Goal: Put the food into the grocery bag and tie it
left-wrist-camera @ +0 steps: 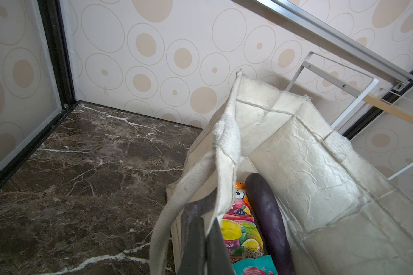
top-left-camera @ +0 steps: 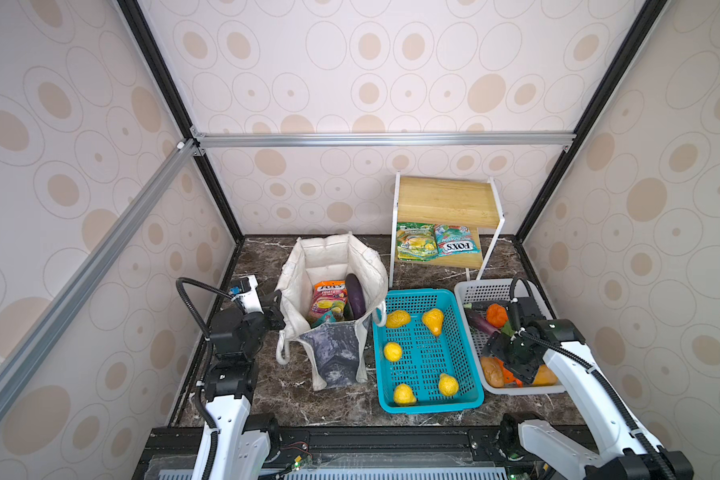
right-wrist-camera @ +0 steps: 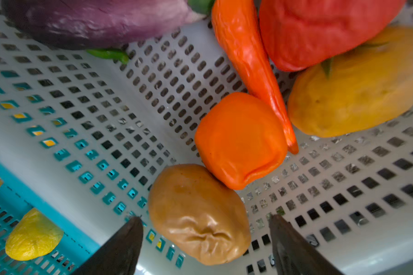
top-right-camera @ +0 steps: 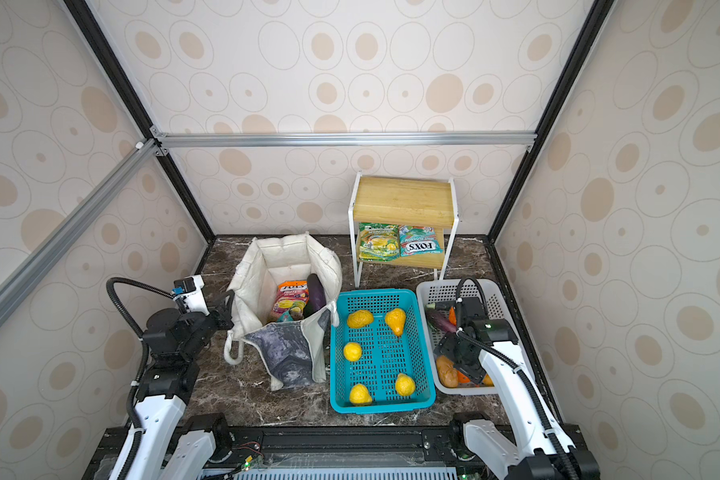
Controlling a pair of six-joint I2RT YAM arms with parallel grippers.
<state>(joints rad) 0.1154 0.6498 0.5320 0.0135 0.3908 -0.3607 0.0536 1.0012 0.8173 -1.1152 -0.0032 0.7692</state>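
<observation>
My right gripper (right-wrist-camera: 204, 222) stands wide, one finger (right-wrist-camera: 126, 242) on each side of the brown potato (right-wrist-camera: 196, 214), and neither visibly touches it. The potato lies right between the jaws in the white basket (right-wrist-camera: 153, 78), near the wall next to the teal basket (top-left-camera: 425, 361). Its long axis slants across my closing line, and its far end touches an orange toy fruit (right-wrist-camera: 239, 140). I judge a straight close should catch it. My left gripper (left-wrist-camera: 206, 231) is pinched on the rim of the grocery bag (top-left-camera: 333, 357), which stands to the left of the teal basket.
</observation>
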